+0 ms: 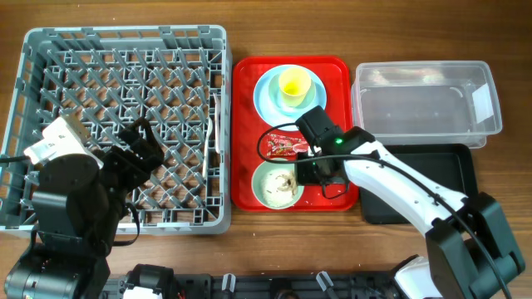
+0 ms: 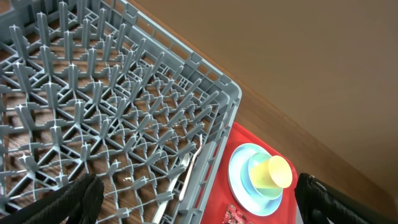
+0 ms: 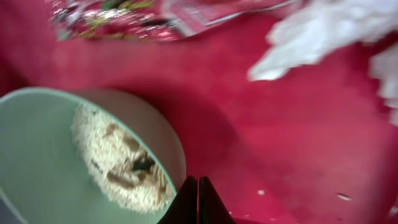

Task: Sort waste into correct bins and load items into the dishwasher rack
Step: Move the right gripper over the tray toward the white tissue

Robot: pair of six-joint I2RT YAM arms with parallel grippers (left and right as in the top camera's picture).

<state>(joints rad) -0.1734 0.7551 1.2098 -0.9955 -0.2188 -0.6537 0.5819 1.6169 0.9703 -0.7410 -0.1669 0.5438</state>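
Jaws of the right gripper (image 3: 198,198) are seen pressed together on nothing, low over the red serving tray (image 1: 242,133). Those of the left gripper (image 1: 143,146) are spread wide and empty above the dishwasher rack (image 1: 50,66), where a white utensil (image 1: 213,133) is already laid. Clear tub (image 1: 424,108) and black tray (image 1: 453,166) are noted at right. On the red tray are logged blue plate (image 1: 264,93), green bowl (image 1: 258,184), red wrapper (image 1: 283,147), tissue (image 3: 311,31), yellow cup (image 1: 293,85) and rice scraps (image 3: 118,155). Waste pickup is judged in hand: jaws should be opened before descent, the tissue pinched at its bulk, and the bowl rim kept clear.

Green bowl (image 3: 37,158) with seemingly rice scraps (image 3: 115,155)
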